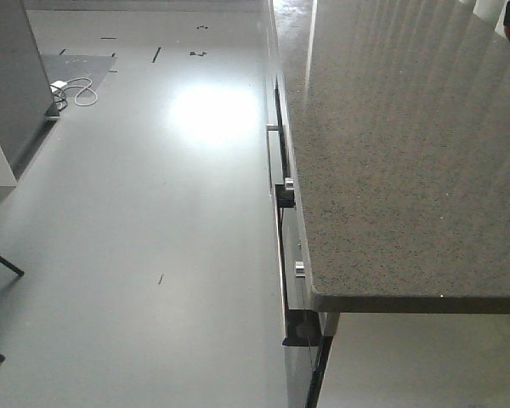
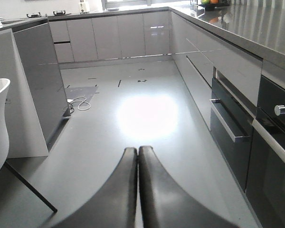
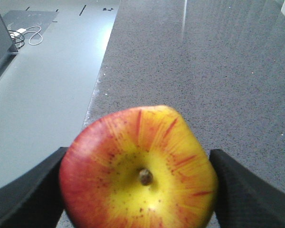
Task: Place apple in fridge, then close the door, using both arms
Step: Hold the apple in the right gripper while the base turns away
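The apple [image 3: 140,173] sits nearest, its stem dimple turned straight at the wrist camera, so its stem axis runs back along the hand. The right hand [image 3: 140,190] clamps it, one finger [image 3: 23,194] against each flank. Beyond lies the speckled surface [image 3: 218,71], with its edge and the floor [image 3: 42,95] to the left. The left hand [image 2: 137,159] is pressed closed, empty.

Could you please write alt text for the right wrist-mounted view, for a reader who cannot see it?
A red and yellow apple, stem dimple toward the camera, sits clamped between the two dark fingers of the right gripper. Beyond it stretches a grey speckled counter; to the left is pale grey floor with a white cable.
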Controlling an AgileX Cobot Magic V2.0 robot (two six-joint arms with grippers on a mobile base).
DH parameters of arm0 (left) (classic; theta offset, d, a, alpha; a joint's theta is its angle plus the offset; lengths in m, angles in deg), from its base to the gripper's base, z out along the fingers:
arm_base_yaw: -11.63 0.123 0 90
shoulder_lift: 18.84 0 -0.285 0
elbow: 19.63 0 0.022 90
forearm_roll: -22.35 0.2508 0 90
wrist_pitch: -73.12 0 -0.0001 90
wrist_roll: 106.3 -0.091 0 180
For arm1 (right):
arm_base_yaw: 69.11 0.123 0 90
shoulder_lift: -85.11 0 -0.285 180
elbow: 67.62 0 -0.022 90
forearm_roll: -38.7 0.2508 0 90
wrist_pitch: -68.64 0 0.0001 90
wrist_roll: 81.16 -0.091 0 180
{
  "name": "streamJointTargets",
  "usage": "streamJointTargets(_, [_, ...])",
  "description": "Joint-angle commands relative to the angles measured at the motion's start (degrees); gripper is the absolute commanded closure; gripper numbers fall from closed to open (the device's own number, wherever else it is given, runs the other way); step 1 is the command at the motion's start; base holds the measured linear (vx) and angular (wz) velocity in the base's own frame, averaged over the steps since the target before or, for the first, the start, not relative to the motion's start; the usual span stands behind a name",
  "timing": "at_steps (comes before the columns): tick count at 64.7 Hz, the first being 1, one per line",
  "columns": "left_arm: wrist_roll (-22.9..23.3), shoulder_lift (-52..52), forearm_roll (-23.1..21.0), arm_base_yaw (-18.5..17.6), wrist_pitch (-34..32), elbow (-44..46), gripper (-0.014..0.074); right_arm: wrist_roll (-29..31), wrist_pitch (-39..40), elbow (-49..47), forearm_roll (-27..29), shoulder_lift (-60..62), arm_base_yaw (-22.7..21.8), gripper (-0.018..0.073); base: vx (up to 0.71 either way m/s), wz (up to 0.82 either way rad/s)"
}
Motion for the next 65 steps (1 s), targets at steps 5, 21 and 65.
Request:
streamJointTargets(5, [0.6,0.9,0.0,-0.2,-4.3,1.0,0.0602,0.2,4.6,-1.7,0.1,1.4,-0.1,0.0376,-0.01,0.06])
streamJointTargets(21, [0.6,0.9,0.0,-0.2,-4.3,1.0,0.0602,0.2,4.6,-1.7,0.1,1.4,-0.1,0.0376,-0.02,0.08])
streamJointTargets(65, [0.6,0.9,0.0,-0.2,-4.3,1.0,0.0602,0.2,4.6,-1.7,0.1,1.4,-0.1,0.0376,-0.01,0.23])
